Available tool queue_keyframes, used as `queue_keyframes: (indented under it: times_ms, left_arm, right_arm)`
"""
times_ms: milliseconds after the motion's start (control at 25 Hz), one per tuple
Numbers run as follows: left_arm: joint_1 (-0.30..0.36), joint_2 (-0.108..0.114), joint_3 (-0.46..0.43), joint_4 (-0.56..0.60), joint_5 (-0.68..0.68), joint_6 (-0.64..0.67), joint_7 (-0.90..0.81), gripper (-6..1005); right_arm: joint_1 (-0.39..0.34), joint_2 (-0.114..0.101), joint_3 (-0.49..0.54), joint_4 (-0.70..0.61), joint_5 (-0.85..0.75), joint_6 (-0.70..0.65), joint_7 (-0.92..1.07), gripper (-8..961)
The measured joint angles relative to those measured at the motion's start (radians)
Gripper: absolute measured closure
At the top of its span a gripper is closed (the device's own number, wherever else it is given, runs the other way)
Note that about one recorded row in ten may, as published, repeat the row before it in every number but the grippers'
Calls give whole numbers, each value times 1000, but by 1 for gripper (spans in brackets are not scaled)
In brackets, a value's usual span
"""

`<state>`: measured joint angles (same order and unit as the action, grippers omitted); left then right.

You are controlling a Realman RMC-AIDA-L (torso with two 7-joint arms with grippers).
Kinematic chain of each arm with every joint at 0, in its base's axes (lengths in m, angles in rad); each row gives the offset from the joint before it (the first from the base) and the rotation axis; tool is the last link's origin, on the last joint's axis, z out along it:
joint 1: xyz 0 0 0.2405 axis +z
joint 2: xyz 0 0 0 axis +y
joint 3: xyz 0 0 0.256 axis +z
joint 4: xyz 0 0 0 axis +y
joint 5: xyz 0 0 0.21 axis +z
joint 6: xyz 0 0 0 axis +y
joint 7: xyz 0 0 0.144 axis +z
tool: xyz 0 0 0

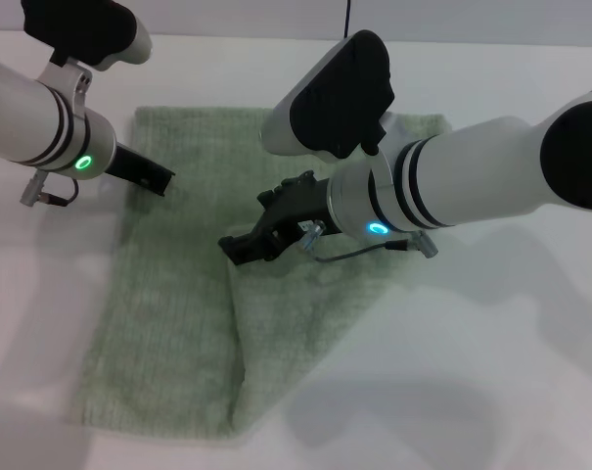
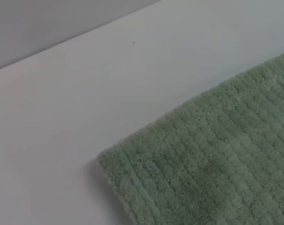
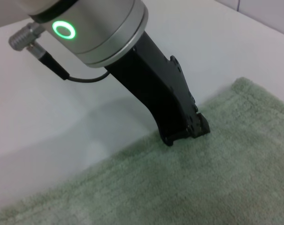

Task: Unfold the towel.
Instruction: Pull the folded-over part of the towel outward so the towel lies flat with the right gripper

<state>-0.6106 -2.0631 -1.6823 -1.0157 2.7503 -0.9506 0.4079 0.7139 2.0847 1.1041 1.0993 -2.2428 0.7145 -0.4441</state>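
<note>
The towel point(image 1: 178, 323) lies centre-left of the head view, its folded flap running lower centre toward the upper right. The right gripper point(image 1: 239, 247) sits at the flap's edge; the left gripper point(image 1: 159, 179) presses the upper-left edge. The left is closed; whether the right is open or closed, I cannot tell.

Setting: robot test bench or lab, not a lived-in room. Evidence: a plain white counter point(image 1: 491, 372) without decoration; a pale, featureless wall point(image 2: 48, 23) rose directly behind it; two white robot arms with green and blue indicator rings worked over a single green towel point(image 1: 178, 333).
</note>
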Motion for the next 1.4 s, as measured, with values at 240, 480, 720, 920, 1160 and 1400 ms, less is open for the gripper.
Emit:
queue_keyframes:
  times_ms: [240, 480, 720, 920, 1160, 1400]
  left_arm:
    - [3, 0, 2, -4, 0, -1, 0, 986]
    - [3, 0, 3, -8, 0, -9, 0, 985]
    - [5, 0, 7, -9, 0, -11, 0, 984]
    - [4, 0, 9, -10, 0, -13, 0, 984]
    - [5, 0, 9, -11, 0, -15, 0, 983]
    - [6, 0, 7, -11, 0, -16, 0, 982]
  right_arm:
    - [11, 0, -14, -21, 4, -15, 0, 169]
    - [21, 2, -25, -35, 21, -26, -1, 170]
    - [21, 2, -26, -50, 22, -35, -1, 170]
    - [21, 2, -24, -55, 22, -36, -1, 185]
    - [21, 1, -21, -57, 19, -31, -1, 302]
    - [22, 0, -26, -50, 14, -23, -26, 522]
